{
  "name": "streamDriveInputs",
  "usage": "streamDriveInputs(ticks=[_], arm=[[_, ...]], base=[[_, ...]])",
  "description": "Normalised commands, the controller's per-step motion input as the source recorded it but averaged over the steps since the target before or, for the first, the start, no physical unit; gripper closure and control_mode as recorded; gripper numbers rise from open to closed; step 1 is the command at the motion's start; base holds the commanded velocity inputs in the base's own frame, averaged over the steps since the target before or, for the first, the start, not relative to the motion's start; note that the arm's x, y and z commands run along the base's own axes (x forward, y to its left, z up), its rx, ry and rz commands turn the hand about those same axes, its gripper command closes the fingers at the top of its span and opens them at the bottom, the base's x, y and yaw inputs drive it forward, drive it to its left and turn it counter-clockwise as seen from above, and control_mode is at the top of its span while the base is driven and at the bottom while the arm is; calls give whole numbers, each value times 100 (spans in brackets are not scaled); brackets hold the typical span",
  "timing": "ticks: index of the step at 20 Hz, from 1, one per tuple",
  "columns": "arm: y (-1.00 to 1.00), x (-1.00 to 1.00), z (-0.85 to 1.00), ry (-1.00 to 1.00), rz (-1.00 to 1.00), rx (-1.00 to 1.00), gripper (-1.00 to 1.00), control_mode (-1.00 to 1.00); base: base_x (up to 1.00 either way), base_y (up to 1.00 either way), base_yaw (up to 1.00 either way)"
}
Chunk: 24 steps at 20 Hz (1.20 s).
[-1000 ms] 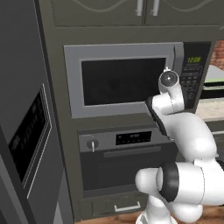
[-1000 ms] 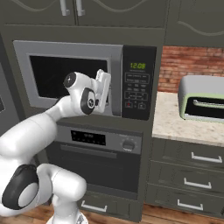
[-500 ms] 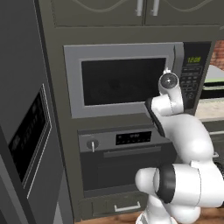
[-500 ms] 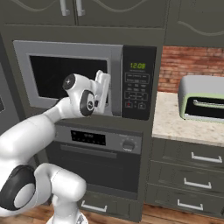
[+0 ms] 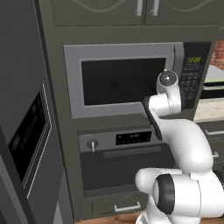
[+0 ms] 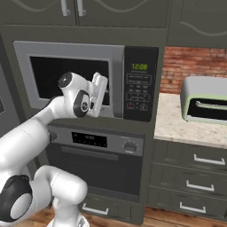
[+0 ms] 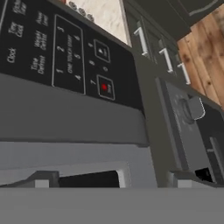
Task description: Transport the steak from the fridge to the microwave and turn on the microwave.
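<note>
Microwave (image 6: pixel 84 80) door shut, dark window, green digits on keypad (image 6: pixel 139 91).

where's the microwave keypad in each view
Left base view: keypad at the upper right, right of the microwave door, partly behind the arm.
Right base view: at centre, right of the door, green digits on top.
Hand view: upper left, rolled sideways, with a red-dot button.
Shared landmark: the oven knob, below the keypad in the right base view, sits at right in the hand view.
</note>
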Motion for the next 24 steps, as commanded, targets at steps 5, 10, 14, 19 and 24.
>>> streamDriveInputs(ticks=[5,10,14,19,24], arm=[[7,-39,0,4,0,3,-100,-100],[-1,-56,0,2,1,5,-100,-100],[-14,-57,0,0,11,0,-100,-100],[-30,-47,0,-3,16,0,-100,-100],[-32,-40,0,-7,16,0,-100,-100]], base=[[0,0,0],[0,0,0],[0,0,0],[0,0,0],[0,0,0]])
